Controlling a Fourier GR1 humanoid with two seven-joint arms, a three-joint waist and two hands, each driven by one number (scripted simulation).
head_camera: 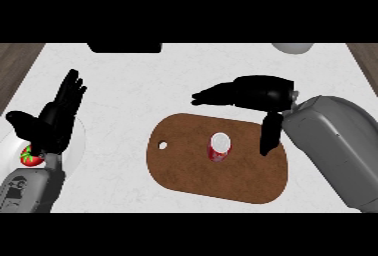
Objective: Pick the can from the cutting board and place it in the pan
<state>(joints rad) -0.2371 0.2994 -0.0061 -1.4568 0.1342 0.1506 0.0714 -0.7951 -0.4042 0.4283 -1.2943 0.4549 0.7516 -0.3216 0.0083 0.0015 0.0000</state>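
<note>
Head view: the right hand (251, 94) hangs over the far edge of the cutting board (184, 170), fingers held together and holding nothing, its thumb hanging down just right of the can (220, 146). The can stands upright near the board's middle. Well left of the board, the left hand (55, 117) rests open, fingers up, above a plate (9, 147) bearing a red fruit (30, 157). White table (148, 85), wooden floor (15, 60) at the corners.

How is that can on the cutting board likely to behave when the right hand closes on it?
The can stands upright on the cutting board and looks narrow, so a sideways nudge from the right hand could probably tip it. Once down, its round body would likely roll. It looks rigid, so it should keep its shape.
</note>
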